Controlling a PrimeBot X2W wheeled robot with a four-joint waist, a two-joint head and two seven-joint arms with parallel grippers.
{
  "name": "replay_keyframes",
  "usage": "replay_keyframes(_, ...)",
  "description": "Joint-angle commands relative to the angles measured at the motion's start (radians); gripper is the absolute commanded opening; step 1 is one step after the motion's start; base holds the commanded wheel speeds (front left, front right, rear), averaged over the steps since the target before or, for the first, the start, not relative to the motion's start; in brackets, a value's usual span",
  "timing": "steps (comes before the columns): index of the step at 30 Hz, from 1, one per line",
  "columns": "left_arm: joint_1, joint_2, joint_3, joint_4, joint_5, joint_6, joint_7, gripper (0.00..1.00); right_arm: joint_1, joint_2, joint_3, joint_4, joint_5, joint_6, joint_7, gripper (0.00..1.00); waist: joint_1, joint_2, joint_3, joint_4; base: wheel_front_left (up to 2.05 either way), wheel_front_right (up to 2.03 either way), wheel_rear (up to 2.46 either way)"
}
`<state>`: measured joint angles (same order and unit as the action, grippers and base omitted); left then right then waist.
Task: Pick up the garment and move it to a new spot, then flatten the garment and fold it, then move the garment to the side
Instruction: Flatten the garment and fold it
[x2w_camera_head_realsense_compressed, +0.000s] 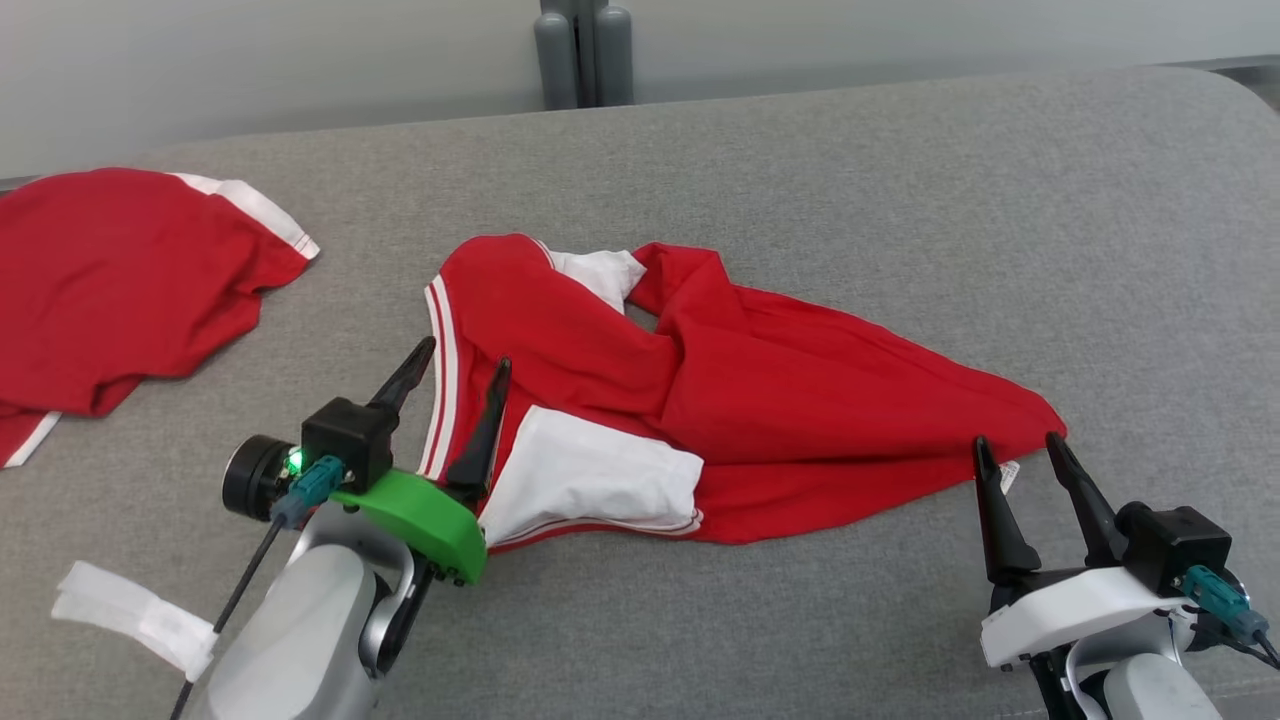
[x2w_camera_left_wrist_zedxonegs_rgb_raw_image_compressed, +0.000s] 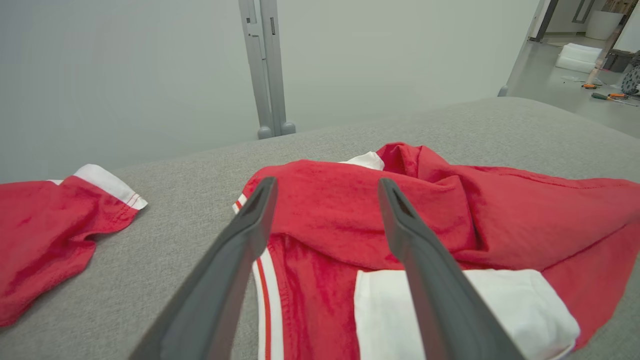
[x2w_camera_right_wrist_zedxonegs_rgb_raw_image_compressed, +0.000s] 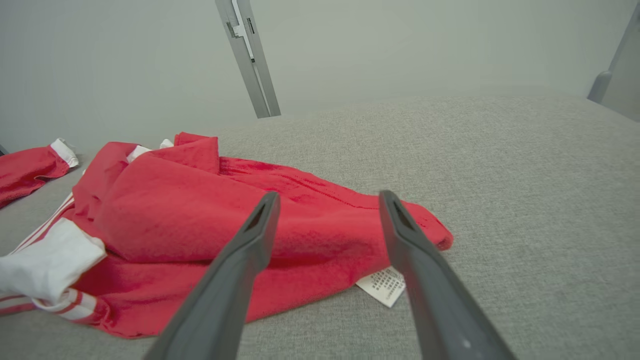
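Observation:
A red garment (x2w_camera_head_realsense_compressed: 760, 400) with white panels and striped trim lies crumpled in the middle of the grey surface (x2w_camera_head_realsense_compressed: 800, 180). My left gripper (x2w_camera_head_realsense_compressed: 465, 355) is open over the garment's left edge, its fingers straddling the white-striped trim (x2w_camera_left_wrist_zedxonegs_rgb_raw_image_compressed: 265, 295), nothing held. My right gripper (x2w_camera_head_realsense_compressed: 1018, 443) is open at the garment's right tip, beside a white care label (x2w_camera_right_wrist_zedxonegs_rgb_raw_image_compressed: 384, 286). The left wrist view has the red cloth (x2w_camera_left_wrist_zedxonegs_rgb_raw_image_compressed: 330, 210) between the fingers; in the right wrist view the cloth (x2w_camera_right_wrist_zedxonegs_rgb_raw_image_compressed: 210, 215) is bunched up just ahead.
A second red garment (x2w_camera_head_realsense_compressed: 110, 280) with white trim lies at the far left. A white strip of tape (x2w_camera_head_realsense_compressed: 130, 610) sits near the front left edge. A grey post (x2w_camera_head_realsense_compressed: 585, 50) stands behind the surface. Open grey surface stretches at the right and back.

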<state>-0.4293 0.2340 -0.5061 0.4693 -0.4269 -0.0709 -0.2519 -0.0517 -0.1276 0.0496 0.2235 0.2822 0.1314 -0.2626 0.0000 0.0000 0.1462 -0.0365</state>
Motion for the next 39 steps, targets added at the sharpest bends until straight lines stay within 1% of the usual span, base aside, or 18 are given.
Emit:
replay_keyframes(1, -0.025, -0.003, -0.004, 0.023, 0.005, -0.009, 0.004, 1.0, -0.016, 0.001, 0.003, 0.004, 0.005, -0.001, -0.003, 1.0, 0.0, 0.0, 0.018, -0.027, 0.0, 0.0, 0.0)
replay_keyframes(6, -0.071, -0.01, -0.044, 0.122, 0.003, -0.034, 0.035, 1.0, -0.026, 0.004, 0.008, 0.01, 0.009, -0.001, -0.003, 1.0, 0.0, 0.0, 0.036, -0.064, 0.0, 0.0, 0.0)
replay_keyframes(10, -0.086, -0.019, -0.067, 0.204, -0.016, -0.045, 0.044, 1.0, -0.036, 0.005, 0.006, 0.011, 0.012, -0.001, -0.003, 1.0, 0.0, 0.0, 0.05, -0.087, 0.0, 0.0, 0.0)
replay_keyframes(19, -0.103, -0.043, -0.1, 0.341, -0.049, -0.057, 0.027, 1.0, -0.04, 0.001, 0.005, 0.013, 0.011, -0.001, -0.003, 1.0, 0.0, 0.0, 0.053, -0.103, 0.0, 0.0, 0.0)
replay_keyframes(20, -0.107, -0.047, -0.105, 0.354, -0.051, -0.058, 0.026, 0.83, -0.04, 0.0, 0.004, 0.013, 0.009, -0.001, -0.003, 1.0, 0.0, 0.0, 0.052, -0.103, 0.0, 0.0, 0.0)
replay_keyframes(21, -0.108, -0.051, -0.11, 0.364, -0.054, -0.059, 0.025, 0.31, -0.04, -0.001, 0.004, 0.013, 0.008, -0.001, -0.003, 1.0, 0.0, 0.0, 0.05, -0.103, 0.0, 0.0, 0.0)
replay_keyframes(22, -0.109, -0.055, -0.117, 0.375, -0.063, -0.06, 0.023, 0.0, -0.039, -0.002, 0.003, 0.013, 0.007, -0.001, -0.003, 1.0, 0.0, 0.0, 0.048, -0.102, 0.0, 0.0, 0.0)
replay_keyframes(27, -0.116, -0.069, -0.142, 0.386, -0.075, -0.061, 0.005, 0.0, -0.022, -0.003, -0.005, 0.011, 0.002, -0.001, -0.003, 1.0, 0.0, 0.0, 0.031, -0.092, 0.0, 0.0, 0.0)
replay_keyframes(31, -0.093, -0.063, -0.147, 0.356, -0.083, -0.06, -0.007, 0.0, -0.007, 0.002, -0.012, 0.008, -0.004, -0.001, -0.003, 1.0, 0.0, 0.0, 0.014, -0.074, 0.0, 0.0, 0.0)
replay_keyframes(35, -0.058, -0.048, -0.129, 0.287, -0.089, -0.06, -0.014, 0.0, 0.011, 0.003, -0.017, 0.009, -0.004, -0.001, -0.003, 1.0, 0.0, 0.0, -0.007, -0.045, 0.0, 0.0, 0.0)
replay_keyframes(39, 0.023, -0.02, -0.118, 0.174, -0.092, -0.057, -0.013, 0.0, 0.025, 0.005, -0.023, 0.008, -0.004, -0.001, -0.003, 1.0, 0.0, 0.0, -0.029, -0.009, 0.0, 0.0, 0.0)
